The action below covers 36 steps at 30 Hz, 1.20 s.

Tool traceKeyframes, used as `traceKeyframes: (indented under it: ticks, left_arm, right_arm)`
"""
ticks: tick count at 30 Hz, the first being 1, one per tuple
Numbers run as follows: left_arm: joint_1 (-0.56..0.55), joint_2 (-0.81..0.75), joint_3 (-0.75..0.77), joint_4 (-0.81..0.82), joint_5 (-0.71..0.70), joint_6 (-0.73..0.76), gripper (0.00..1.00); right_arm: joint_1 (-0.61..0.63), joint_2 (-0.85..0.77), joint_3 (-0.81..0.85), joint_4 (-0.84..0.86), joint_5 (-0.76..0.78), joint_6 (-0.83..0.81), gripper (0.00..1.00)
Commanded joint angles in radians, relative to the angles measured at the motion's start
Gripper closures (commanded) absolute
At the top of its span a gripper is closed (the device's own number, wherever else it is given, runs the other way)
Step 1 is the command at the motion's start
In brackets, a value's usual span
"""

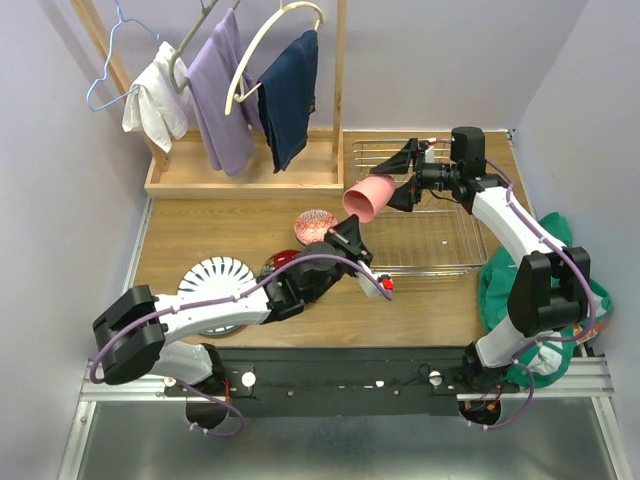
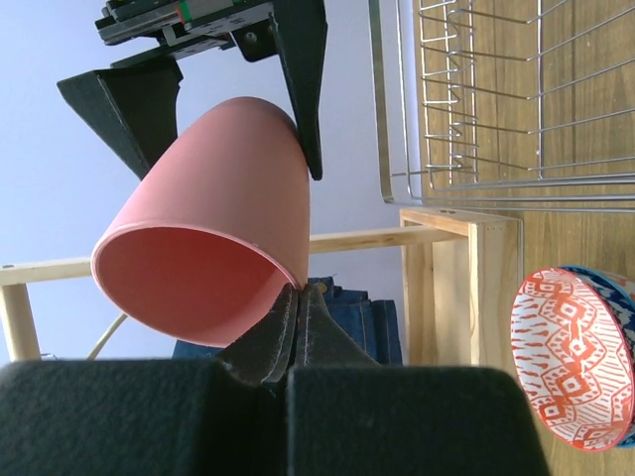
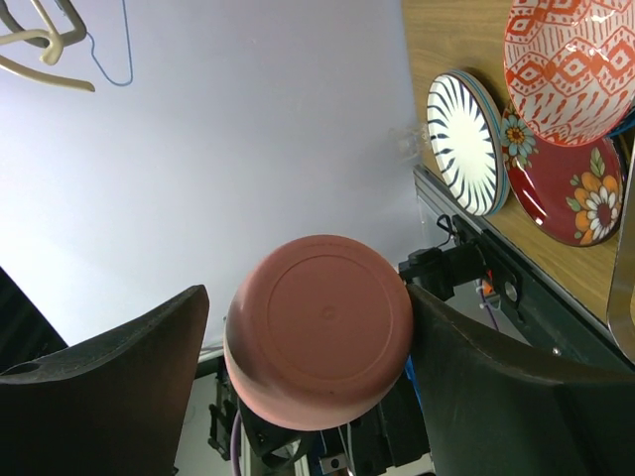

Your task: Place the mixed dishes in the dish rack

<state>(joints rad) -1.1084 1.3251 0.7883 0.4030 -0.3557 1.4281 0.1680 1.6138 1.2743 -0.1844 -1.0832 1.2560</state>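
My left gripper [image 1: 352, 232] is shut on the rim of the pink cup [image 1: 366, 198] and holds it tilted in the air beside the dish rack's [image 1: 440, 252] left edge; the pinch shows in the left wrist view [image 2: 295, 290]. My right gripper [image 1: 386, 188] is open around the cup's base [image 3: 319, 327]; one finger [image 3: 466, 347] touches it and the other stands apart. The red-pink bowl [image 1: 315, 225] sits on the table over a blue-white bowl [image 2: 607, 284]. The striped plate [image 1: 216, 280] and the red floral plate [image 3: 571, 183] lie at the near left.
A wooden tray [image 1: 245, 178] with a clothes rack stands at the back left, holding hangers with a purple cloth [image 1: 222, 95] and a navy garment [image 1: 290, 95]. A green cloth [image 1: 500, 285] lies off the table's right edge.
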Motion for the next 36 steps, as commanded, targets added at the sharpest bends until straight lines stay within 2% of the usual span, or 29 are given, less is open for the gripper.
traceKeyframes:
  ticks: [1, 4, 7, 9, 12, 14, 15, 16, 17, 19, 23, 24, 27, 28, 33, 36]
  left_arm:
    - [-0.004, 0.029, -0.008, 0.063, -0.005, 0.005, 1.00]
    - [-0.002, 0.049, 0.009, 0.059, -0.012, -0.006, 1.00]
    - [-0.004, 0.068, 0.019, 0.060, -0.012, -0.009, 1.00]
    - [-0.002, 0.077, 0.025, 0.051, -0.019, -0.011, 1.00]
    - [-0.002, 0.086, 0.038, 0.030, -0.031, -0.029, 0.95]
    - [0.001, 0.077, 0.032, 0.031, -0.023, -0.035, 0.79]
    - [0.001, 0.072, 0.028, 0.037, -0.019, -0.041, 0.68]
    - [0.001, 0.062, 0.017, 0.046, -0.009, -0.050, 0.49]
    - [0.001, 0.056, 0.012, 0.051, -0.006, -0.055, 0.41]
    - [0.001, 0.033, 0.008, 0.042, -0.005, -0.089, 0.33]
    - [0.005, -0.044, -0.011, -0.035, 0.024, -0.162, 0.27]
    - [0.005, -0.064, -0.017, -0.053, 0.032, -0.179, 0.27]
    - [0.007, -0.144, -0.034, -0.140, 0.049, -0.251, 0.26]
    - [0.007, -0.173, -0.035, -0.167, 0.044, -0.268, 0.25]
    - [0.074, -0.199, 0.003, -0.361, -0.041, -0.484, 0.21]
    - [0.126, -0.233, -0.020, -0.386, -0.043, -0.524, 0.20]
  right_arm:
    - [-0.008, -0.009, 0.023, -0.003, -0.023, -0.018, 0.16]
    - [-0.015, -0.015, 0.016, -0.030, -0.020, -0.044, 0.18]
    - [-0.025, -0.015, 0.008, -0.027, -0.021, -0.056, 0.25]
    - [-0.036, -0.014, 0.010, -0.012, -0.018, -0.075, 0.34]
    - [-0.056, -0.005, 0.023, 0.013, -0.020, -0.112, 0.47]
    - [-0.064, 0.012, 0.040, 0.016, -0.023, -0.145, 0.56]
    - [-0.065, 0.018, 0.049, 0.011, -0.023, -0.155, 0.58]
    - [-0.067, 0.024, 0.060, 0.005, -0.021, -0.177, 0.59]
    - [-0.073, 0.046, 0.074, -0.001, -0.015, -0.191, 0.59]
    - [-0.079, 0.073, 0.134, -0.016, -0.009, -0.236, 0.60]
    - [-0.125, 0.171, 0.305, -0.049, 0.022, -0.332, 0.65]
    - [-0.134, 0.222, 0.348, -0.102, 0.037, -0.369, 0.65]
    - [-0.163, 0.325, 0.552, -0.255, 0.123, -0.574, 0.64]
    - [-0.163, 0.354, 0.659, -0.295, 0.150, -0.693, 0.64]
    - [-0.163, 0.463, 0.871, -0.446, 0.396, -0.952, 0.63]
    - [-0.163, 0.509, 0.936, -0.461, 0.552, -1.056, 0.64]
